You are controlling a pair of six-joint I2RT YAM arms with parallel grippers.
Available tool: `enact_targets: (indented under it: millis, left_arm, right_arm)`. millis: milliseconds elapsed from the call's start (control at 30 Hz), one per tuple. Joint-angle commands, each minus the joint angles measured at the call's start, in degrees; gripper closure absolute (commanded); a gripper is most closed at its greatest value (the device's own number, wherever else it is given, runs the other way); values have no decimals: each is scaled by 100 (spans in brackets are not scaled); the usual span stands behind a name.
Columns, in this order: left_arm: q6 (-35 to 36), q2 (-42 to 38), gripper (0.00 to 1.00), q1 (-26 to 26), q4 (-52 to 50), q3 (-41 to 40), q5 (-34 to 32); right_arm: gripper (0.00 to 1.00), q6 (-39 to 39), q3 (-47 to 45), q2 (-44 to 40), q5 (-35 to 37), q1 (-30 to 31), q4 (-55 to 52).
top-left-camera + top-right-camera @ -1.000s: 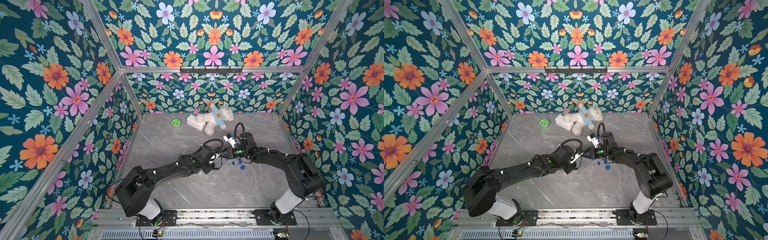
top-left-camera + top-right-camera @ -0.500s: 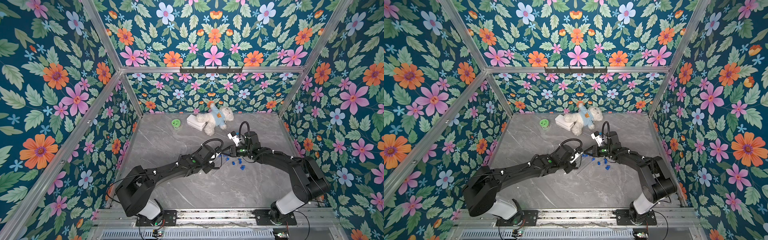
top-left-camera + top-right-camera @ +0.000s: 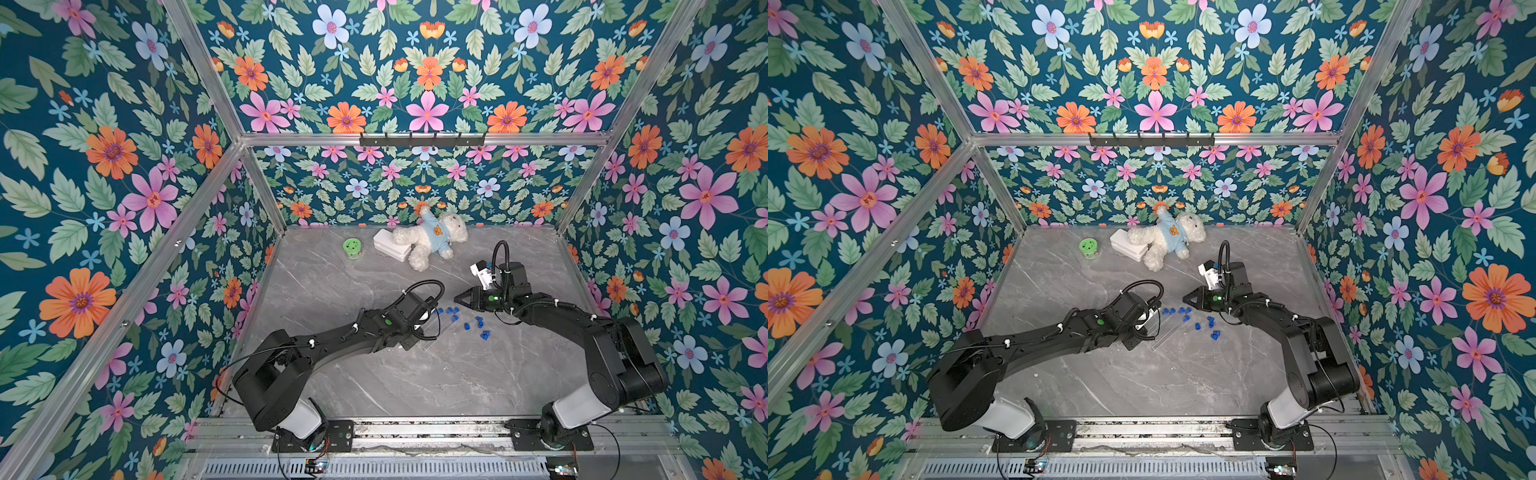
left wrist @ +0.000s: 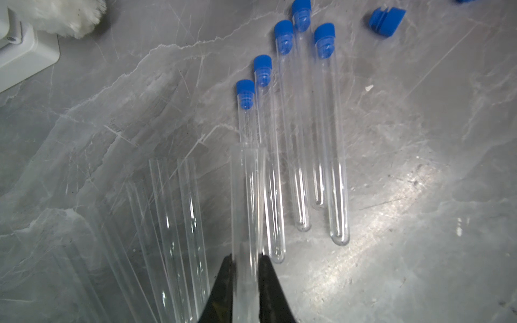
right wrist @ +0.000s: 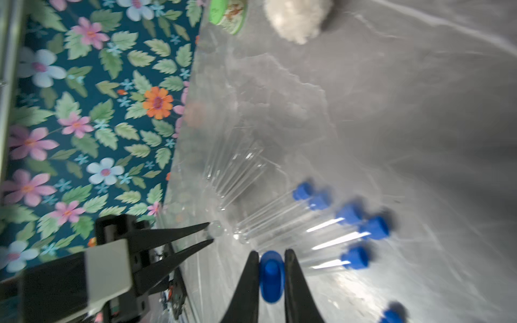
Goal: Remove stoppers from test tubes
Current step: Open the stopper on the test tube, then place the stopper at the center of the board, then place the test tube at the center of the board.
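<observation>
Right wrist view: blue stopper (image 5: 271, 275) pinched between closed right gripper (image 5: 270, 253) tips, clear of any tube. Left gripper (image 4: 246, 256) clamped on an uncapped test tube (image 4: 246, 195), capped tubes (image 4: 333, 145) just beyond its tips. Drop stopper low among loose stoppers (image 4: 386, 16); lay tube beside empties (image 4: 193, 209).

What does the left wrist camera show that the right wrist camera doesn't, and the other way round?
Only the left wrist view: a white box, and the open, stopperless mouth of the held tube. Only the right wrist view: the right gripper shut on a blue stopper, a green lid, the flowered wall. Both: the left gripper shut on that tube, five capped tubes, bare tubes, white plush fur, the marble table.
</observation>
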Motion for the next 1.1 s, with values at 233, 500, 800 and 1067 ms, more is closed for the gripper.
enact_targets:
  millis: [233, 500, 800, 1067]
  left_arm:
    - [-223, 314, 100, 114, -108, 230, -197]
    - [-283, 727, 100, 258, -173, 481, -249]
    - [-236, 992, 100, 428, -226, 626, -177]
    - [-234, 1192, 100, 513, -261, 719, -139]
  right_arm:
    - [100, -477, 282, 279, 1139, -13, -1225]
    - [100, -622, 387, 465, 1499, -10, -1530]
    - [94, -678, 474, 769, 1651, 8, -1631]
    - [90, -769, 544, 833, 1905, 92, -1758]
